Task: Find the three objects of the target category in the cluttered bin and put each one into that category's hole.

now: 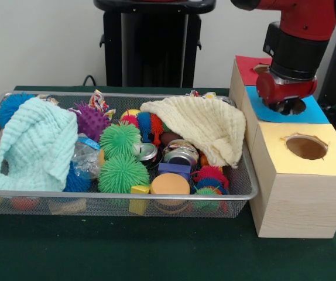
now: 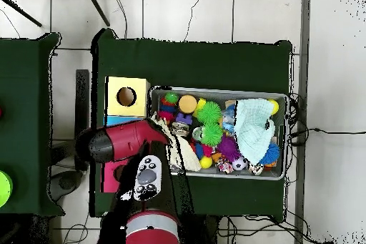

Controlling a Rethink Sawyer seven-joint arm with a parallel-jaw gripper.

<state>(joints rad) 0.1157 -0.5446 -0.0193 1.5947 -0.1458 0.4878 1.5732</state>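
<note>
The wire mesh bin [image 1: 121,196] lies on the green table, full of clutter; it also shows in the overhead view [image 2: 214,91]. One crushed clear bottle with a blue label [image 1: 86,157] lies at the left, half under a mint cloth [image 1: 36,146]. I see no other bottles; they may be hidden under the cloths. My gripper [image 1: 288,105] hangs right of the bin, its fingers down in the hole in the blue-topped box [image 1: 315,112]. I see nothing in it. In the overhead view the red arm [image 2: 121,143] hides it.
Three wooden boxes stand in a row right of the bin: red-topped [image 1: 247,67], blue-topped, and yellow-topped [image 1: 332,161] with an open hole. A cream cloth [image 1: 206,126] covers the bin's right part. Green spiky balls [image 1: 120,140], a purple one [image 1: 91,121], metal cans [image 1: 180,156] and blocks fill the rest.
</note>
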